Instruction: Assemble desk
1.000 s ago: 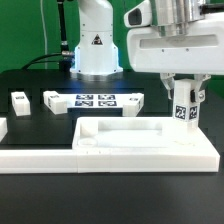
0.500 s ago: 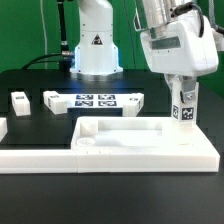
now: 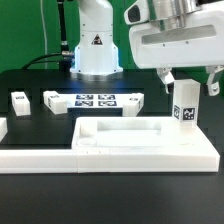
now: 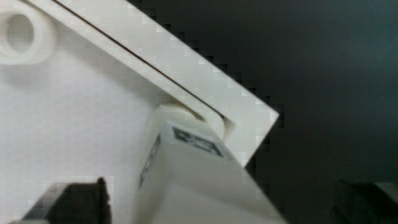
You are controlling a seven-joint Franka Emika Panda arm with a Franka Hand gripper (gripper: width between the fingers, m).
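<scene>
White plastic leg [image 3: 184, 106] stands upright at the corner of the tabletop [image 3: 120, 135] on the exterior view's right, on the side away from the camera. Its long axis is vertical and a tag faces the camera. The wrist view shows its foot meeting the tabletop's corner beside the raised rim. Whether it is fully seated cannot be told.

The end effector [image 3: 190, 80] hangs directly over the leg. Its jaws are spread wide, one finger on each side of the leg's upper end, with a gap showing on both sides. It holds nothing.

Governing relation: the leg lies straight below the end effector, and its axis runs in line with the approach. In my judgement, any re-grip for seating calls for a plain vertical descent and then a closing of the jaws. A withdrawal calls for a straight lift, since a sideways shift could knock the leg over.

A second leg [image 3: 20, 102] lies on the black worktop [image 3: 30, 82], well apart on the exterior view's left, beside the marker board [image 3: 95, 100].
</scene>
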